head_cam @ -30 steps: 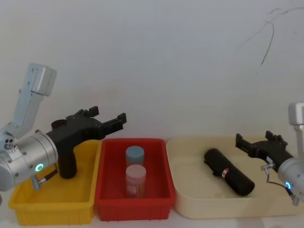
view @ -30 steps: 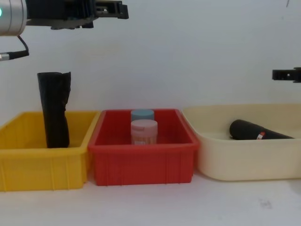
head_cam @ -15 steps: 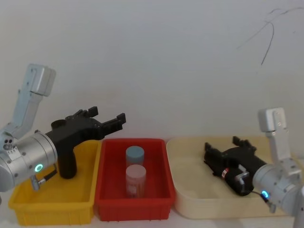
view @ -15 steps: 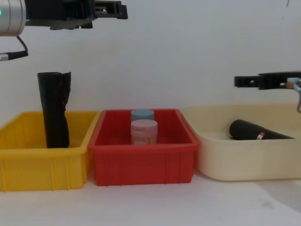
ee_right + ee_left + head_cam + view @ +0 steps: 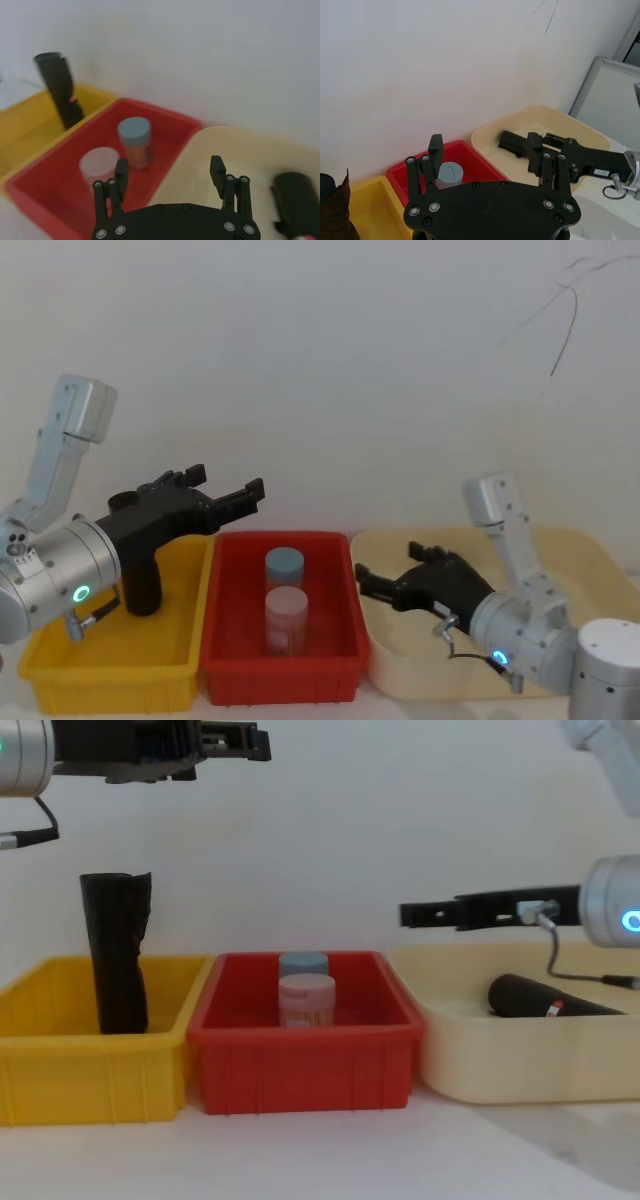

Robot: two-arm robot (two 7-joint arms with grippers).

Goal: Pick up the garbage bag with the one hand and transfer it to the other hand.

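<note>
The garbage bag, a black roll with a red-and-white label band, lies on its side in the cream tray. The right wrist view catches it at the edge of the picture. My right gripper hovers open over the tray's left end, above and to the left of the bag, pointing toward the red bin; it holds nothing. In the head view the right arm hides the bag. My left gripper stays raised and open above the yellow bin, empty.
A taller black roll with a ragged top stands in the yellow bin. The red bin in the middle holds a blue-lidded jar and a pink-lidded jar. A white wall rises close behind the bins.
My right arm has swung left across the cream tray, from its right end to above its left end, passing over the bag. The left arm and the bag have not moved.
</note>
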